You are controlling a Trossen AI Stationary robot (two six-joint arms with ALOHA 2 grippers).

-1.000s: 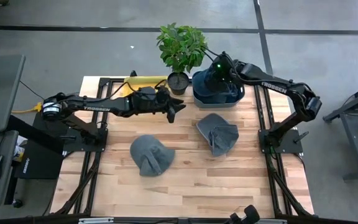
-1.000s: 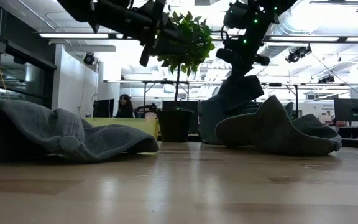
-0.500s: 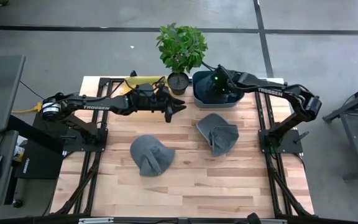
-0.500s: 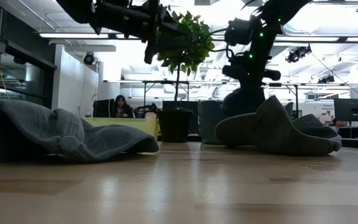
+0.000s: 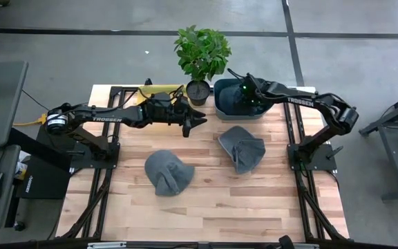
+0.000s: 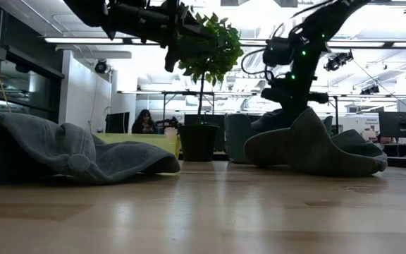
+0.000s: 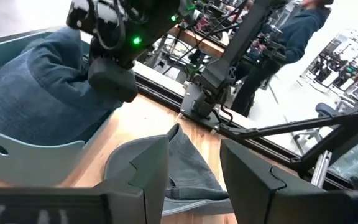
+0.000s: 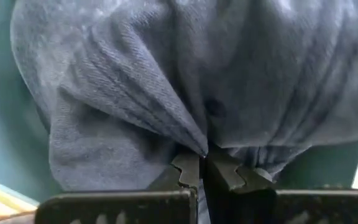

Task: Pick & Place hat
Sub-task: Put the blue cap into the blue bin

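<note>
A blue-grey hat (image 8: 166, 81) lies bunched in the blue bin (image 5: 261, 113) at the table's far side, and my right gripper (image 8: 204, 167) is shut on it from inside the bin. Two more grey hats lie flat on the wood: one near the middle (image 5: 168, 171) and one to its right (image 5: 242, 147). My left gripper (image 5: 197, 119) hovers open and empty above the table, left of the bin. In its own wrist view it (image 7: 194, 168) looks at the bin (image 7: 23, 162) and the right-hand hat (image 7: 185, 165). My right gripper pinches a gathered fold of the hat's cloth (image 8: 194, 142) between its two fingertips. The fingers come slanting down from above. The cloth is drawn into creases toward the pinch, and the rest of the hat (image 7: 36, 81) lies in the bin.
A potted plant (image 5: 201, 55) stands just left of the bin at the far edge, with a yellow object (image 5: 154, 92) farther left. Bare wood lies along the table's near side (image 5: 213, 214). A person shows in the room beyond (image 6: 145, 121).
My right gripper has gone down into the bin, tipping steeper, still shut on the hat. The hat hung above the bin a second ago and has now sunk into it. My left gripper has turned slightly in place.
</note>
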